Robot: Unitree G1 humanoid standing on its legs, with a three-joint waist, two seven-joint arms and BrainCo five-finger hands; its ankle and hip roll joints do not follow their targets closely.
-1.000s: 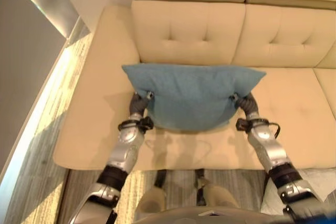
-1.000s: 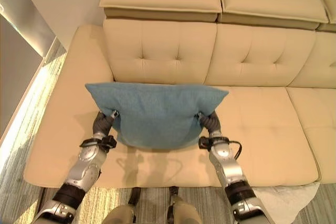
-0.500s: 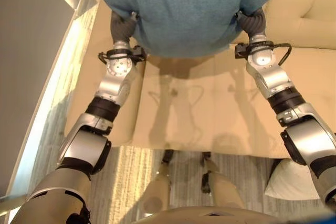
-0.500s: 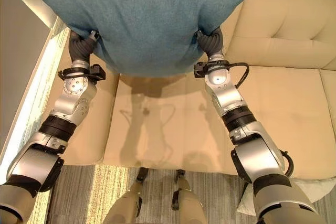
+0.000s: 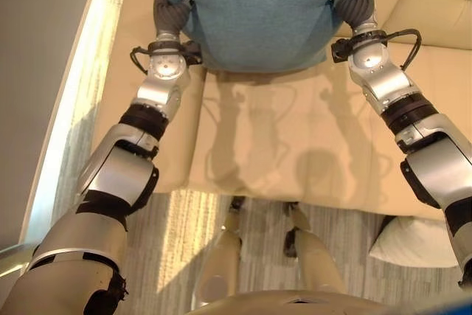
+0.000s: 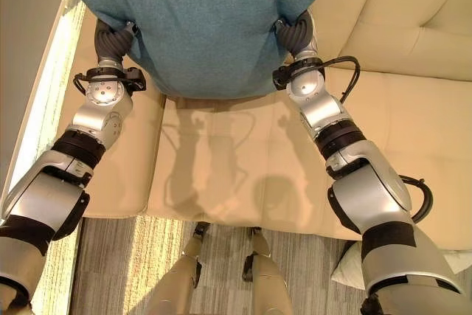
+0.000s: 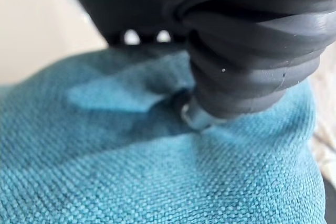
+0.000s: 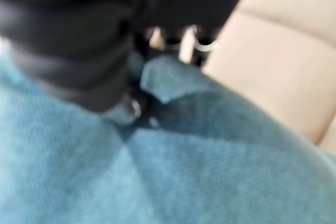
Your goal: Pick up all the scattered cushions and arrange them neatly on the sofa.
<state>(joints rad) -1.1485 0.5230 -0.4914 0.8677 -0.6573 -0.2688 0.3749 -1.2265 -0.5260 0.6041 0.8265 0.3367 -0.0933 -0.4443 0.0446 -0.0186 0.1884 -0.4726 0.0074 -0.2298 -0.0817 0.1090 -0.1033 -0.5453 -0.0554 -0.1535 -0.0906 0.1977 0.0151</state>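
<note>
Down at the near edge, a striped grey carpet (image 5: 177, 241) runs in front of the sofa, and a white cushion (image 5: 413, 241) lies on it at the robot's right, just below the seat edge. Past the carpet comes the cream sofa (image 6: 221, 175); its wide seat carries the shadows of the two arms, and its tufted backrest (image 6: 413, 27) rises on the right.

Above the seat a blue cushion (image 6: 199, 20) hangs in the air, held between both arms and clear of the seat, with its shadow falling on the cream leather beneath it. Its lower edge bulges down between the wrists, and its upper corners spread out wider than the arms.

The left robot hand (image 5: 171, 14) grips the cushion's left side; its dark ribbed cover shows against the cloth, and in the left wrist view a silver finger part (image 7: 195, 117) digs into the blue weave, which is puckered around it, so the hand is clenched on the cushion. The right robot hand (image 6: 295, 35) holds the opposite side the same way: in the right wrist view the cloth (image 8: 210, 145) is pinched up into a fold right beside the dark cover, with silver fingers (image 8: 186, 43) showing beyond it against the sofa.

A pale strip of floor (image 5: 74, 108) lies along the sofa's left end.
</note>
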